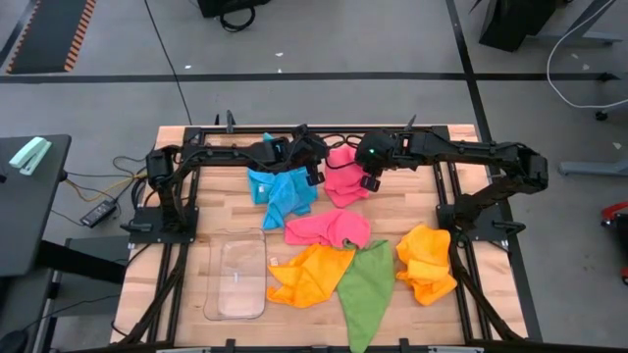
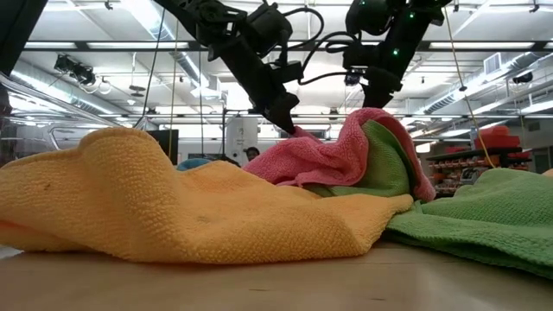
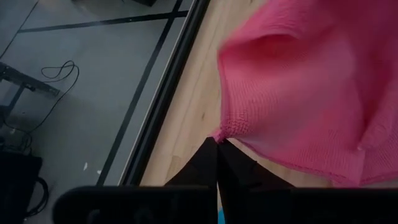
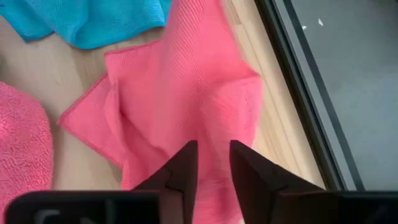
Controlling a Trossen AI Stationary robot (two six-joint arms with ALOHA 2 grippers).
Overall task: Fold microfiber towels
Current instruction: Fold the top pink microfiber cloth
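Note:
A pink microfiber towel (image 1: 343, 178) lies rumpled near the table's far edge, between my two grippers. My left gripper (image 1: 316, 173) is shut on its corner. My right gripper (image 4: 214, 155) stands open just above the same towel's (image 4: 180, 93) right part; I cannot tell whether it touches the cloth. A sky blue towel (image 1: 282, 192) lies to the left of it. Nearer lie a second pink towel (image 1: 329, 228), two orange ones (image 1: 309, 277) (image 1: 427, 263) and a green one (image 1: 368, 286), partly overlapping. My left gripper pinches one corner of the pink towel (image 3: 222, 132) between its two shut fingers. The fingers come slanting down from the table's left side. The corner is drawn into a small point at the fingers, and the rest of the cloth spreads away from them in loose folds.
A clear plastic tray (image 1: 238, 279) sits at the near left of the table. Black frame rails (image 3: 158, 106) run along the table's edges, close to the pink towel on the far side. Bare wood shows between the tray and the blue towel.

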